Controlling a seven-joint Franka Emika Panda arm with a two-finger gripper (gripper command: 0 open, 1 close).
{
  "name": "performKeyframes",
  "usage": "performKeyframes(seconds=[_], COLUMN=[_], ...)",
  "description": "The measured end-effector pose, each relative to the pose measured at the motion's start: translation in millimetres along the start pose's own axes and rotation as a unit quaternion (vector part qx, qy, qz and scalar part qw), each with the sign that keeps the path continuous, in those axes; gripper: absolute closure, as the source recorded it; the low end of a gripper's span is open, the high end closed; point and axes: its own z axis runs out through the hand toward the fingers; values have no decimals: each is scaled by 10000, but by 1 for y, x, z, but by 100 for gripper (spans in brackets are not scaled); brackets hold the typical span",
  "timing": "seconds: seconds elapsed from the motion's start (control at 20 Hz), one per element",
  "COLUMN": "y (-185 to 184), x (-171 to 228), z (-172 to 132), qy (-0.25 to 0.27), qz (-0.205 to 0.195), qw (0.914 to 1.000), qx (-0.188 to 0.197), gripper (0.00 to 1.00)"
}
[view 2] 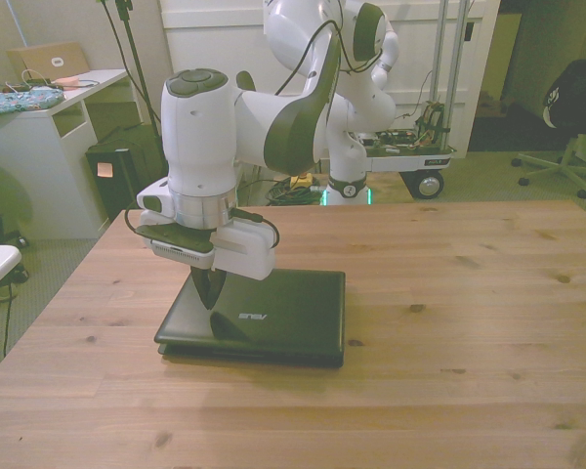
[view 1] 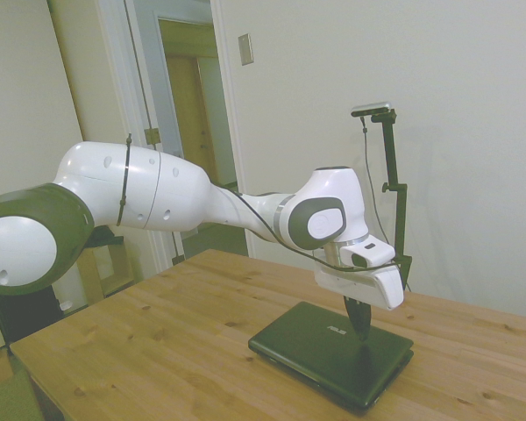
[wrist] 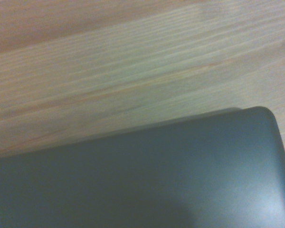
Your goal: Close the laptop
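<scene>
The laptop (view 1: 320, 346) (view 2: 273, 313) lies on the wooden table with its glossy black lid folded flat down over the base, a pale logo showing on top. My gripper (view 1: 359, 331) (view 2: 212, 296) points straight down with its dark fingertips together, just above the lid near the corner at the front view's left. It looks shut with nothing held. In the wrist view the laptop's dark lid (wrist: 147, 175) and one rounded corner fill the frame over blurred wood.
The wooden table (view 2: 469, 293) stretches wide around the laptop. Behind it stand a white desk (view 2: 49, 107), a wheeled cart with electronics (view 2: 410, 147) and an office chair (view 2: 566, 107). A doorway (view 1: 188, 96) opens behind the arm in the side view.
</scene>
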Motion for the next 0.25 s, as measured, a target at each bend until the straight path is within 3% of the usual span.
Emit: performKeyframes(seconds=[0.25], y=[7], x=[3], z=[-17], qy=[29], qz=[68], qw=[9999], qx=[113], gripper=[100])
